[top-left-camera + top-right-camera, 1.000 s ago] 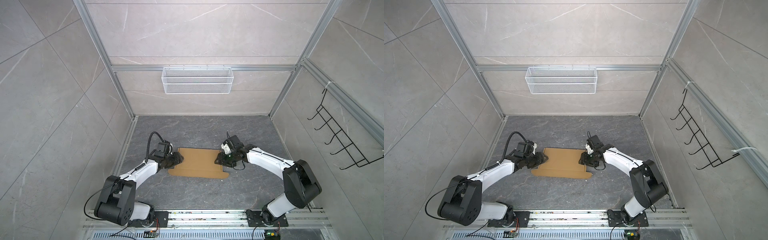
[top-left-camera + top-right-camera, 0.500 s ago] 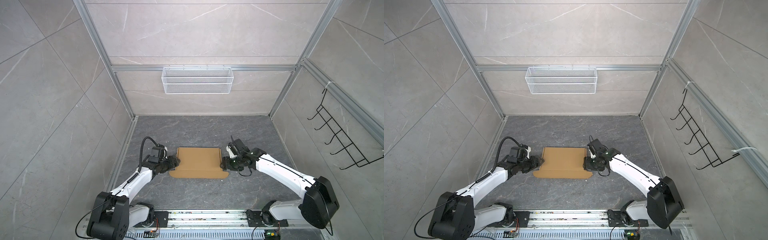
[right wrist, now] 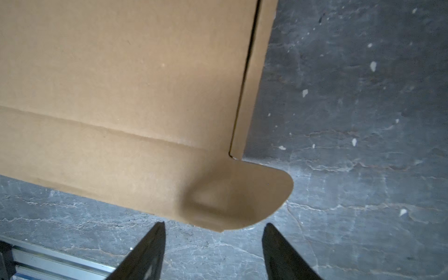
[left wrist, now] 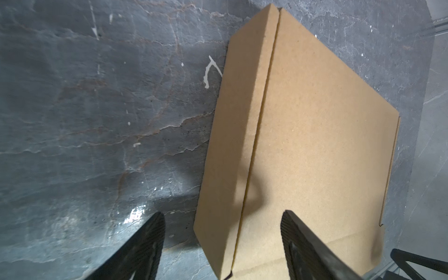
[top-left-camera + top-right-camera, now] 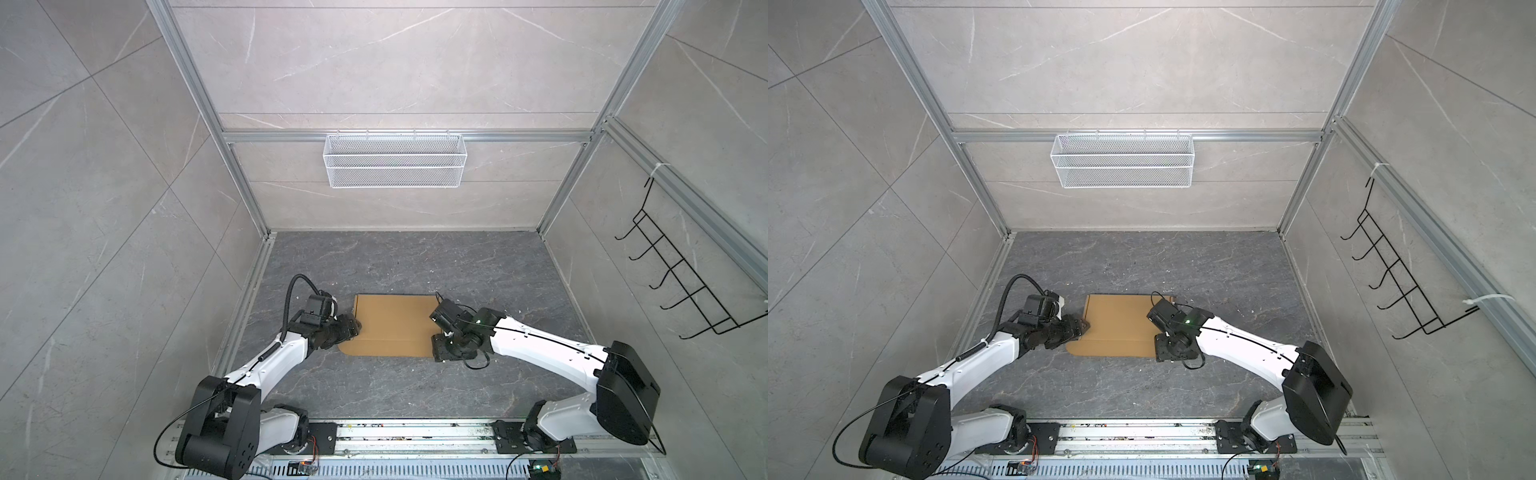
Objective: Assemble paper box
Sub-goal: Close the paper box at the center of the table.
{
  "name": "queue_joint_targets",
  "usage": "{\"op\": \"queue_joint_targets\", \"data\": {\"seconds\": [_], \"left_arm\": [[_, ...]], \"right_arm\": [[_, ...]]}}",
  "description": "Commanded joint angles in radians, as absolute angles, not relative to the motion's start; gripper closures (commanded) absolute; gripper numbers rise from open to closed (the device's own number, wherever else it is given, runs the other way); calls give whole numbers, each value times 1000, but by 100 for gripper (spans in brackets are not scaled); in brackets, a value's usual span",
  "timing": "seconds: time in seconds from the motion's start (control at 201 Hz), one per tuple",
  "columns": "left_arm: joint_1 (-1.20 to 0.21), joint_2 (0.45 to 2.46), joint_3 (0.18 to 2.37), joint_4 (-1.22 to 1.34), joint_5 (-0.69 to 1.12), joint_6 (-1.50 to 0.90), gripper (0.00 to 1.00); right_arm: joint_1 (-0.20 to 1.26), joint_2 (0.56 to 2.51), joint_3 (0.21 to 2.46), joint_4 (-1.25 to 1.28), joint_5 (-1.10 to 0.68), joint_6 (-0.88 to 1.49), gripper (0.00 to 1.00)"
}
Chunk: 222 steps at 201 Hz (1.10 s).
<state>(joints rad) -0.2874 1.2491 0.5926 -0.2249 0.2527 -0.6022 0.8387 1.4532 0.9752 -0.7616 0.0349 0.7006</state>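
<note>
A: Item: paper box (image 5: 392, 324), brown corrugated card, lying flat on the dark floor (image 5: 415, 266) between the arms.

B: Handling: probably light, stiff, easily creased. Left gripper (image 4: 221, 217) has its jaws apart over the side edge. Right gripper (image 3: 214, 226) is spread and empty beside the rounded tab (image 3: 261, 194), the likely hold.

White mesh basket (image 5: 395, 166) on back wall; black hook rack (image 5: 683, 266) on side wall.

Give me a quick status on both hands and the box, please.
Left hand open, astride box side edge. Right hand open, at the rounded tab. Box lid down, front flap untucked. Nothing blocking.
</note>
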Motion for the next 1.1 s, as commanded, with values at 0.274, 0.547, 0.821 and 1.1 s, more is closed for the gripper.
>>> {"op": "queue_joint_targets", "data": {"seconds": [0.274, 0.547, 0.821, 1.1], "left_arm": [[-291, 1271, 599, -179, 262, -584, 27], [-293, 1278, 588, -170, 267, -583, 29], [-293, 1287, 567, -146, 279, -598, 31], [-295, 1290, 559, -134, 282, -604, 32]], "right_arm": [[844, 1529, 1054, -780, 90, 676, 32], [844, 1575, 1044, -734, 50, 679, 31], [843, 1581, 1014, -678, 17, 707, 33], [842, 1589, 993, -633, -19, 715, 35]]}}
